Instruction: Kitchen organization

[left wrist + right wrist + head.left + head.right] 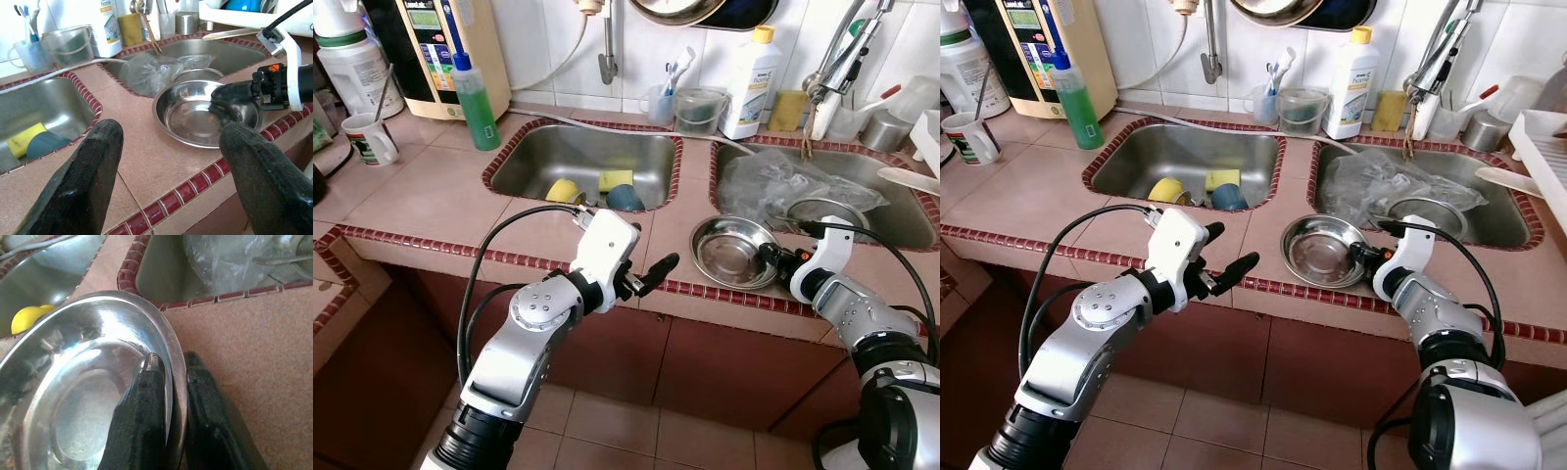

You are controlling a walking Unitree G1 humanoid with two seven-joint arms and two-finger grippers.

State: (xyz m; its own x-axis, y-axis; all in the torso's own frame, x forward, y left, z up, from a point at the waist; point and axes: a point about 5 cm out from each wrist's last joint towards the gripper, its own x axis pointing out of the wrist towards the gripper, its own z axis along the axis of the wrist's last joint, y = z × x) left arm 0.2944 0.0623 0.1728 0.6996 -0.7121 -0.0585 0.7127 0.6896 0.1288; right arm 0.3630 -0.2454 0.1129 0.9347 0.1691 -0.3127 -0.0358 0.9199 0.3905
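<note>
**Right hand pinching bowl rim on table**

While the steel bowl is sitting on the table between the two sinks, the right hand is clamping its rim, one finger inside, one outside. Left hand is hovering wide open, empty. Lift level, probably; thin rim could slip.

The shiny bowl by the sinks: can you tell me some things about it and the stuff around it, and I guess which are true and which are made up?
1. The right gripper pinches the rim of the steel bowl, one finger inside and one outside. True.
2. The bowl sits down in the left sink. False: it rests on the tiled counter between the two sinks.
3. The left gripper holds a yellow sponge. False: its fingers are spread open and empty, and the sponge lies in the left sink.
4. A crumpled clear plastic bag lies in the right sink. True.
5. The green bottle stands on the counter left of the left sink. True.
</note>
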